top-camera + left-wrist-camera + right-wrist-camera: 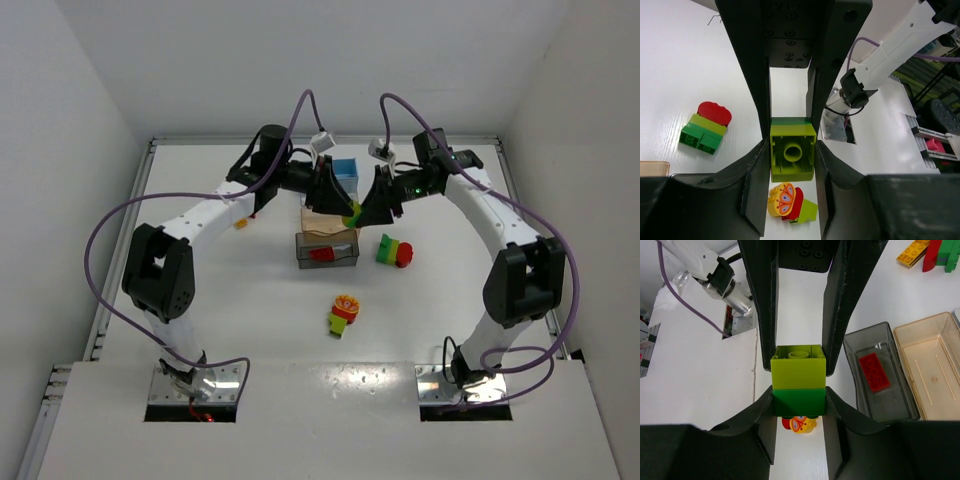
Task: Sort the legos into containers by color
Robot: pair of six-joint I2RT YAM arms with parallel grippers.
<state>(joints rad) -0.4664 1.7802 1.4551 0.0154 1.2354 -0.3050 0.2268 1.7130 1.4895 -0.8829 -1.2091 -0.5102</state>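
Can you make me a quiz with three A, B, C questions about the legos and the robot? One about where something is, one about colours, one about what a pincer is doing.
1. Where is the flat red brick?
A) in the grey bin
B) in the blue bin
C) in the tan bin

2. What colours are in the green stack held in the air?
A) one green only
B) light green and dark green
C) green and yellow

3. What is the left pincer doing?
A) hanging open
B) gripping the green stack
C) pushing a bin

Answers:
1 A: the red brick lies inside the grey bin.
2 B: a lime brick sits on a dark green one.
3 B: its fingers press the lime brick's sides, and the right pincer grips the dark green end.
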